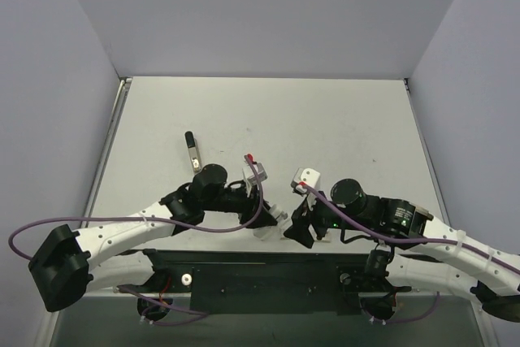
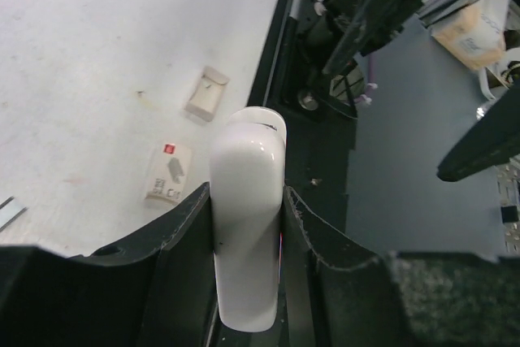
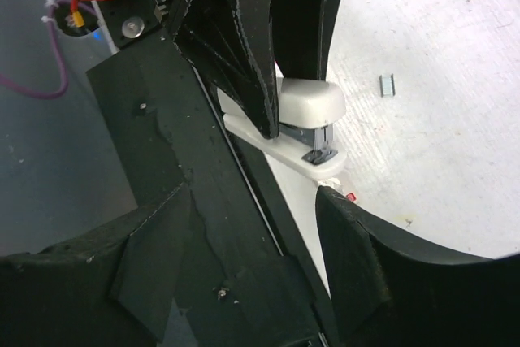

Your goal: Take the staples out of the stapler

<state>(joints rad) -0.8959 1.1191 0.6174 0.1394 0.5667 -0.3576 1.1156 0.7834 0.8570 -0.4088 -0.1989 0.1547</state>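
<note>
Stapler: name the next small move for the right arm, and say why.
Probably ease the right gripper forward until its open jaws straddle the metal front end of the stapler, then close. The left gripper clamps the white body, which leaves that end free. The right one sits just short of it. One strip of staples lies on the table.

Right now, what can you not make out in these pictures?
- Inside of the stapler: in the right wrist view, jaws of the left gripper cover most of the magazine, so whether any staples remain inside cannot be told.
- The stapler, top view: mostly hidden by that gripper.
- Grey strip: left wrist view, cut by the left edge.
- Loose staples: too small in the top view.
</note>
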